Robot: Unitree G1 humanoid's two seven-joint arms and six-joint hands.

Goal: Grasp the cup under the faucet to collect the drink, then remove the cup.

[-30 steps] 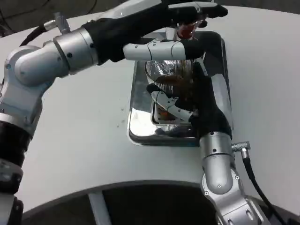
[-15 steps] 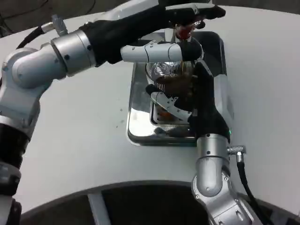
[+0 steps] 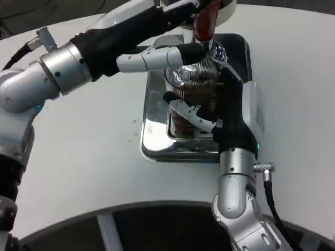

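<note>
Right hand (image 3: 217,107) is wrapped around the clear cup (image 3: 191,91), fingers (image 3: 189,116) closed across its near side; it holds the cup, which contains brown liquid. The cup is held above the shiny metal drip tray (image 3: 157,130), directly beneath the red-brown faucet handle (image 3: 205,23). Left hand (image 3: 178,55) reaches across just above the cup's rim, one finger extended over it toward the handle — whether the remaining fingers press or grip the handle cannot be told, as they are hidden at the top edge. Left forearm (image 3: 63,76) crosses the view ahead of the cup and screens the dispenser's upper part. The tray sits on the white table (image 3: 78,167). A black cable (image 3: 275,209) trails beside the right wrist. The table's curved near edge borders dark floor.
</note>
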